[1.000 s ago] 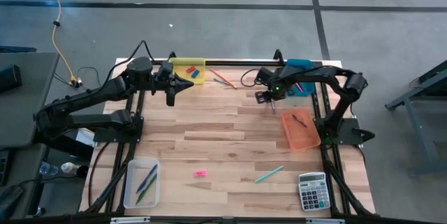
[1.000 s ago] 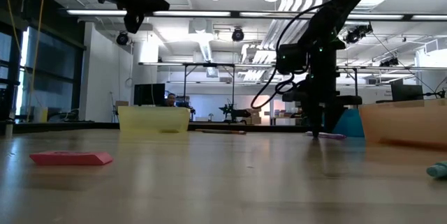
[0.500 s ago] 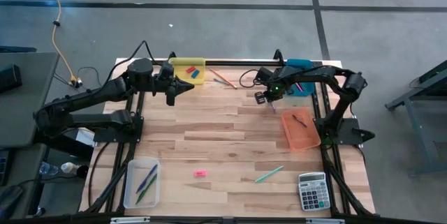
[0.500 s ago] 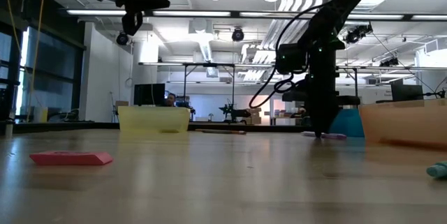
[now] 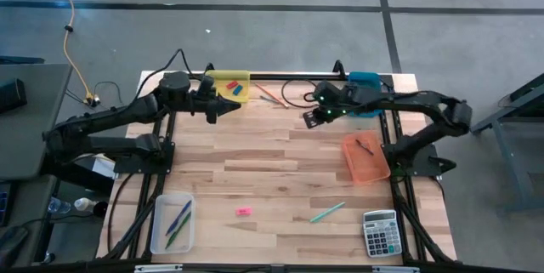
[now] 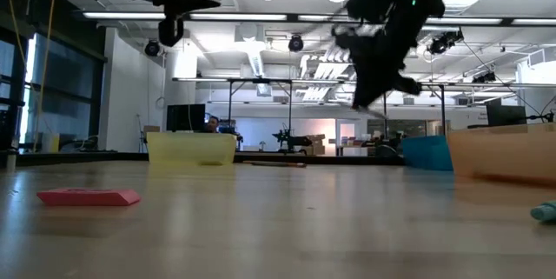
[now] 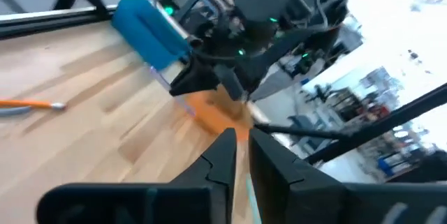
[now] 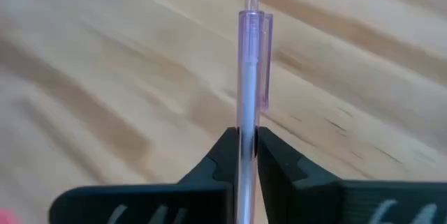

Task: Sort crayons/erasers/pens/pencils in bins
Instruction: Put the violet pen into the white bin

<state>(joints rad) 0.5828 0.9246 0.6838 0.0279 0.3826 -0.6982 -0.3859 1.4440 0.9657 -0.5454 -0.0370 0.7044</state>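
Crayons or pens, blue and green, lie in the clear bin [image 5: 171, 221] at the lower left of my overhead frame. Above it, my left gripper [image 5: 231, 105] hangs at the upper left of the table, just beside the yellow bin [image 5: 230, 87], where I can see a red and a blue eraser [image 5: 235, 88]; in its wrist view the two fingers [image 7: 225, 155] stand almost together with only a thin gap, and I see nothing between them. A pink eraser [image 5: 244, 212] sits alone on the wood at lower centre, and an orange pencil [image 5: 273, 96] lies near the top edge, right of the yellow bin. My right gripper [image 5: 308, 120] is at upper centre, lifted clear of the table in the low view, and its fingers are clamped on a translucent purple pen [image 8: 248, 77] that sticks out straight ahead of them. Right of it sits the teal bin [image 5: 365, 80] at the top edge, then the orange bin [image 5: 365, 159] with one dark pen inside. A teal stick [image 5: 327, 213] lies at lower right of centre, near the grey calculator [image 5: 380, 233].
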